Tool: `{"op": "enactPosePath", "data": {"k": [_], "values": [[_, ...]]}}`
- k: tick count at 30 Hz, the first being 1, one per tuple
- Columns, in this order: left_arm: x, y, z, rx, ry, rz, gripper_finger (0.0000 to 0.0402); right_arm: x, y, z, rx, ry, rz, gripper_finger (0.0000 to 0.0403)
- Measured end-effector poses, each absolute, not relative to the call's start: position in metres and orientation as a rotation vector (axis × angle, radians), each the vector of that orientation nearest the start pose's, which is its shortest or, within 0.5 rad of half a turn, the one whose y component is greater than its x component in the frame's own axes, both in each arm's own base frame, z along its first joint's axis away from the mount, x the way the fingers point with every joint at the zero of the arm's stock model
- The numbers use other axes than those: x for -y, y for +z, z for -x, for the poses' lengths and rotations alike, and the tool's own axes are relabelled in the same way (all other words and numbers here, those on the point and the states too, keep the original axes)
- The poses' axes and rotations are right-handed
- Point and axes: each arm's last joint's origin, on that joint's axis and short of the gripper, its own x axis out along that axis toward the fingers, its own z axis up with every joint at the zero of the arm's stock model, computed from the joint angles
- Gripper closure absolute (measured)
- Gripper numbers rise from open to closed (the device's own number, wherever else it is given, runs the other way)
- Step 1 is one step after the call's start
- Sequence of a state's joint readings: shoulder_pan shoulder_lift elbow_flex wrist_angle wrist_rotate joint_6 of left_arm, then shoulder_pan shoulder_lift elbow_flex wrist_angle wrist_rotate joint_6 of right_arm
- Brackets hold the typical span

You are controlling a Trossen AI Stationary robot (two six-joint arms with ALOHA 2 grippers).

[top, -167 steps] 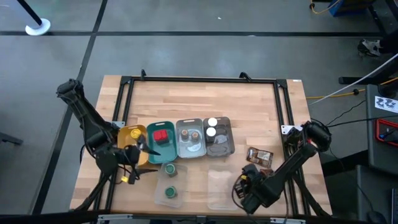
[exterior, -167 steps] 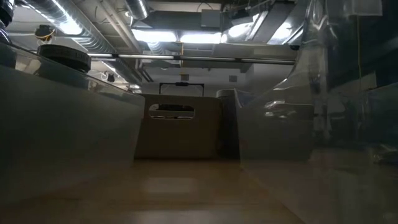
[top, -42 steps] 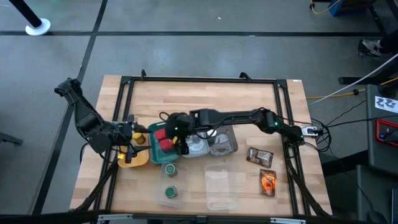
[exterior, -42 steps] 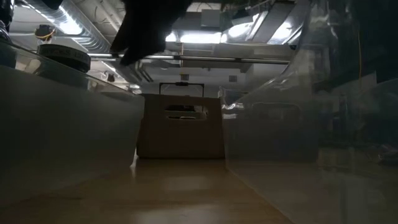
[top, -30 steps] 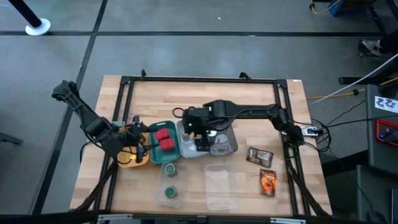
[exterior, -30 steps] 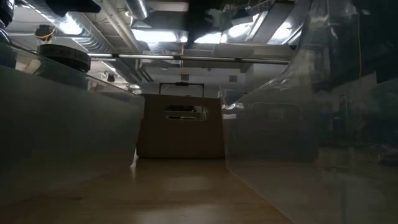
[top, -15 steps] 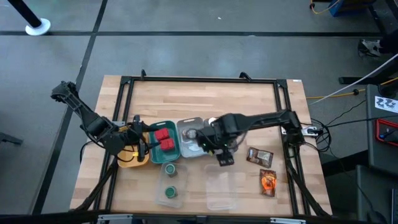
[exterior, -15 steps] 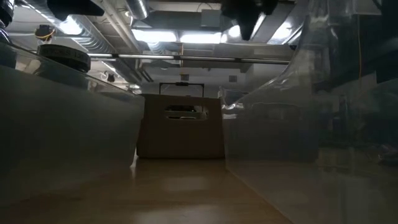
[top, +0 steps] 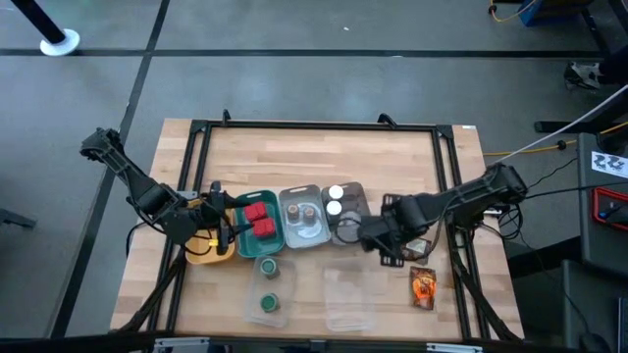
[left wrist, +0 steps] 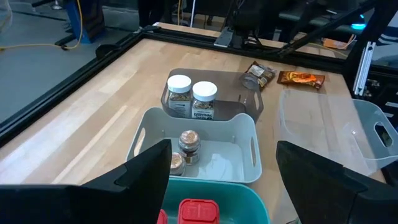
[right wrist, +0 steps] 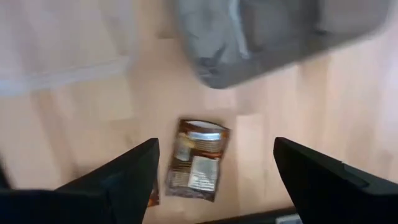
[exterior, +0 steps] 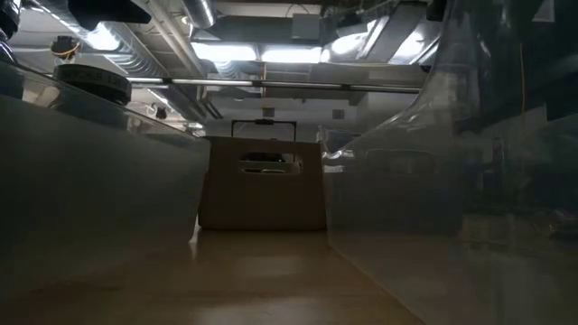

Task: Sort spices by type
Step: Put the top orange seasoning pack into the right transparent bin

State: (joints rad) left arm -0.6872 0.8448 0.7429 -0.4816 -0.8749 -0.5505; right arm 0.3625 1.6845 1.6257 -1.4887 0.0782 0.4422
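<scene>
right gripper (top: pixel 385 245) hanging open, empty | brown pouch (right wrist: pixel 194 160) lying just ahead, between fingers | step: approaching it | next: descending, pinching pouch.

left arm (top: pixel 147 196): dark, slim jointed links, knobby black elbow joint, yellow detail near the wrist
right arm (top: pixel 461 201): dark, thick tubular links, rounded black joint housing
left gripper (left wrist: pixel 224 180): two broad, flat black fingers with angular edges
right gripper (right wrist: pixel 214 171): two black wedge-shaped fingers
</scene>
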Motion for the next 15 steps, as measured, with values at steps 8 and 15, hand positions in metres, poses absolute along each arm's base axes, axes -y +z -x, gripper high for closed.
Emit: {"op": "enactPosePath", "data": {"k": [8, 15], "values": [[0.089, 0.288, -0.143, -0.350, 0.285, 0.118, 0.0128, -0.097, 0.299, -0.263, -1.617, -0.388, -0.152, 0.0086], [0.088, 0.288, -0.143, -0.358, 0.280, 0.088, 0.0128, -0.092, 0.271, -0.237, -1.703, -0.524, -0.252, 0.0086]]}}
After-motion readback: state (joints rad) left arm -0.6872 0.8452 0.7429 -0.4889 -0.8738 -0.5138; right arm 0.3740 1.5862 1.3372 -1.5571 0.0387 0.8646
